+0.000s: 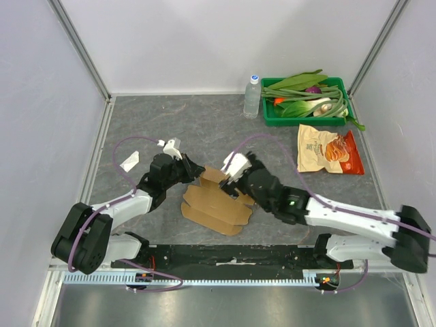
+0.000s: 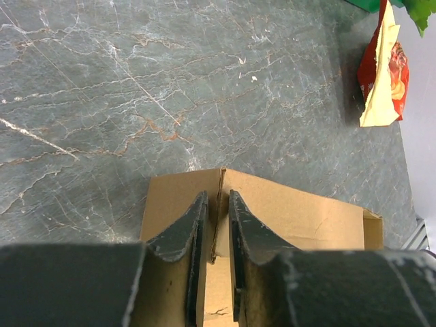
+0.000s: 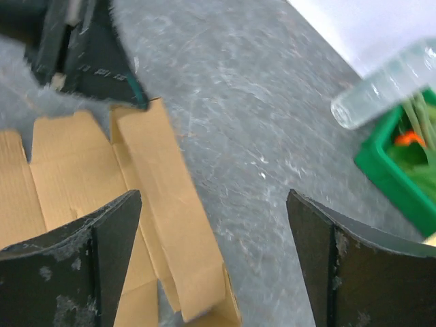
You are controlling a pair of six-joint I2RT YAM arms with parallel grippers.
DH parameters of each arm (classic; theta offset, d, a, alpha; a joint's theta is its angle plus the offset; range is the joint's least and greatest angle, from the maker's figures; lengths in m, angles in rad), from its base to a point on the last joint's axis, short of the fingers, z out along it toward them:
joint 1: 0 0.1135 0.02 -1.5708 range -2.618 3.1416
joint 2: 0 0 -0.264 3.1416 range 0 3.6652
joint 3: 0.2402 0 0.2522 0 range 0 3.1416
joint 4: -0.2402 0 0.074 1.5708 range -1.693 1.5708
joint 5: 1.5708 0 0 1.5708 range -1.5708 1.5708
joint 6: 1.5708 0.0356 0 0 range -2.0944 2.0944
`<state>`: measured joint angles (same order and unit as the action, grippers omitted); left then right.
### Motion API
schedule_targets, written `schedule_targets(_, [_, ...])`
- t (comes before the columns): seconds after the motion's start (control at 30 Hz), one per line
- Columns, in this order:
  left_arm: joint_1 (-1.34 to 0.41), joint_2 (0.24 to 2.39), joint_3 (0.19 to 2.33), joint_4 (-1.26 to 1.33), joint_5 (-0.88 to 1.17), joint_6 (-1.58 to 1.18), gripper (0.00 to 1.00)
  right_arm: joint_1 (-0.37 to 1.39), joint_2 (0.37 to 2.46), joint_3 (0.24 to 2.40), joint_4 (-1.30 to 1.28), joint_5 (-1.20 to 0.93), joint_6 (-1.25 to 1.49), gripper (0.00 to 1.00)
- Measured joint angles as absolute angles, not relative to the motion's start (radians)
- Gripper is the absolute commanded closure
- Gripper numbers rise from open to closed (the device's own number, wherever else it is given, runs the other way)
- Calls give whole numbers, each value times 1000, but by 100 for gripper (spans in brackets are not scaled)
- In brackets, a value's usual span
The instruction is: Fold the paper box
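The left gripper (image 2: 216, 199) is nearly closed, with a raised flap edge of the plain brown die-cut cardboard paper box (image 1: 216, 206) pinched between its fingers. The right gripper (image 3: 212, 225) is spread wide and holds nothing. The box lies flat beneath one of its fingers (image 3: 102, 238).

Even, diffuse light from above fills the top view, bright on the white walls and flat on the grey table (image 1: 170, 116). Shadows are soft and short, hugging the arms and the paper box (image 1: 216, 208). The left wrist view is crisp on the marbled surface, though the left gripper (image 2: 216, 201) reads dark and soft toward the bottom edge. The right wrist view is blurred throughout: the right gripper (image 3: 212, 197) is fuzzy, the bottle (image 3: 381, 88) and green crate (image 3: 388, 170) smear, and the far wall washes out to white
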<state>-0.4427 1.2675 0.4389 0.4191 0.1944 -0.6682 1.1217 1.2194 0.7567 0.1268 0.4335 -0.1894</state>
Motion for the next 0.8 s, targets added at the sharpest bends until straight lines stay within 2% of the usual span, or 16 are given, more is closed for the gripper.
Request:
schedule_targets(0.1, [-443, 1267, 443, 415, 194, -664, 78, 1063, 1092, 823, -65, 486, 40, 3])
schedule_targets(0.23, [-443, 1267, 447, 405, 195, -660, 76, 846, 952, 819, -212, 366, 278, 8])
schedule_targets(0.33, [-443, 1267, 451, 396, 196, -660, 75, 741, 891, 773, -274, 254, 393, 19])
schedule_targets(0.4, [-443, 1267, 454, 389, 196, -659, 74, 704, 906, 764, -294, 146, 447, 24])
schedule_targets(0.5, [-443, 1267, 459, 376, 196, -657, 72, 678, 985, 765, -298, 31, 508, 23])
schedule_targets(0.67, [-443, 1267, 460, 369, 198, -657, 72, 673, 1113, 770, -308, -60, 621, 25])
schedule_targets(0.8, [-443, 1264, 460, 364, 207, -657, 72, 671, 1114, 737, -278, -99, 731, 31])
